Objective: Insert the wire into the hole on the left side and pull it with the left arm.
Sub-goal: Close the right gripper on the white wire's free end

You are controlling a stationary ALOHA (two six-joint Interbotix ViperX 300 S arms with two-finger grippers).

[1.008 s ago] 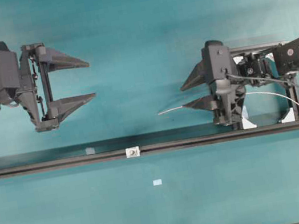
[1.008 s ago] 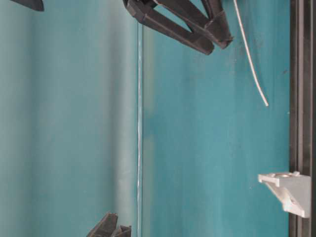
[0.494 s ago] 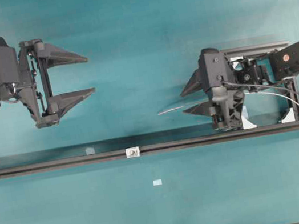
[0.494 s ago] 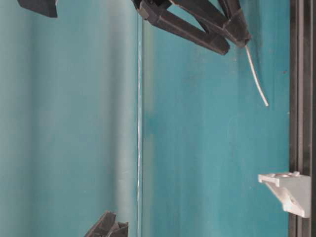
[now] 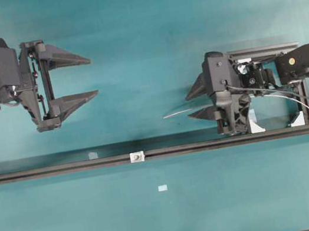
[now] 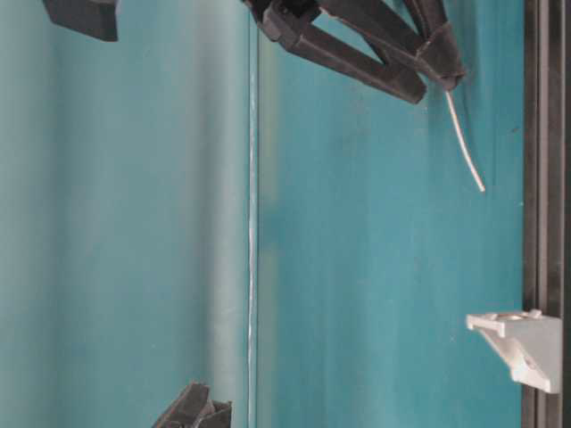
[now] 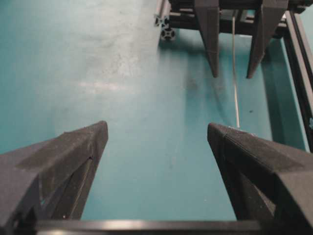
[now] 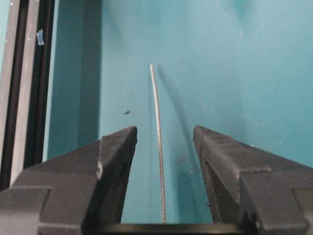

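One view from high above, straight down. One low by the table, turned sideways, close. Two from the wrists, looking out past the fingers; both showing the wire (image 8: 157, 142) ahead.

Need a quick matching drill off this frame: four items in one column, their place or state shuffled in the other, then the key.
Items
1. wire
2. left gripper
3. white block with the hole
4. pale blue tape scrap

Place or state
A. on the black rail
B. open, nothing between its fingers
C. on the mat below the rail in the overhead view
D. running between the open fingers of the right gripper

Pairs: 1-D, 2-B, 3-A, 4-C
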